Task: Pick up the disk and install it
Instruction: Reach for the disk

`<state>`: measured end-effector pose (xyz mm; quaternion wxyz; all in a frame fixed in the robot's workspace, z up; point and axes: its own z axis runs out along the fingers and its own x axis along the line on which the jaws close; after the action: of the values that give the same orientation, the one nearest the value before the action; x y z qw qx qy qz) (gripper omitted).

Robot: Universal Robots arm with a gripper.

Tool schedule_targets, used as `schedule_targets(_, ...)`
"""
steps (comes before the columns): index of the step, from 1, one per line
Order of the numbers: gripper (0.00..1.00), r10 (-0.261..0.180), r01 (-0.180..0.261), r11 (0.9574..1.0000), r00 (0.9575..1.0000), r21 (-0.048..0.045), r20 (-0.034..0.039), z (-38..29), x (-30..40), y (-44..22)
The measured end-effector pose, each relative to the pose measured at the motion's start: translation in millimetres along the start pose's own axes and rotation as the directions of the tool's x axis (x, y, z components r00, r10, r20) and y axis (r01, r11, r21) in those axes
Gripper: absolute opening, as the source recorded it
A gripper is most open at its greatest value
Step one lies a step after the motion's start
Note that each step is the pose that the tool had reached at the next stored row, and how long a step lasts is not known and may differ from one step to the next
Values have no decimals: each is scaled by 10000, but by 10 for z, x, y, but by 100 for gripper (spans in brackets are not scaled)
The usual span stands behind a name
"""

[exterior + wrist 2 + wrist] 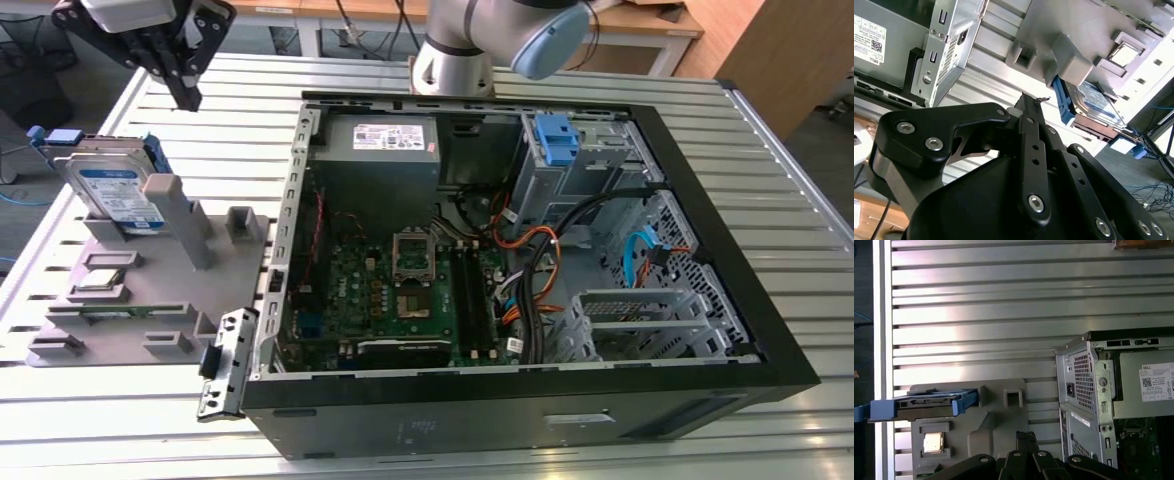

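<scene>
Disk [114, 190] stands on edge in a slot at the far end of the grey fixture [134, 300], label face showing, blue frame round its edges, leaning slightly with a grey post [167, 205] just in front of it. In both wrist views the disk [1094, 102] [924, 405] shows edge-on, seated in the fixture [1079, 30] [994, 420]. A small square chip [933, 442] sits in a pocket of the fixture near the disk. The pincer [187, 98] hangs in the air above and beyond the disk, clear of it and touching nothing; its fingers are pressed together at the tips and it holds nothing (the same closed tip shows in both wrist views [1029, 100] [1026, 436]). The fixture lies on the slatted metal counter [787, 200], on the exterior view's left. Just beside it, toward the exterior view's right, the open computer case [747, 300] lies on its side. Inside the case are the grey power supply [380, 150] with a white sticker, the green motherboard [400, 290] below it, and a bare blue bracket [554, 140] in the drive cage at the far corner. The arm's base [461, 50] stands on the counter behind the case.
</scene>
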<state>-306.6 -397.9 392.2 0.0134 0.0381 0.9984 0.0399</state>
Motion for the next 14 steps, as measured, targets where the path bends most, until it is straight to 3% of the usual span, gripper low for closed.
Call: schedule_targets(14, 11, 2, -2, 10000, 10000, -57, -2, -2, 75, -6)
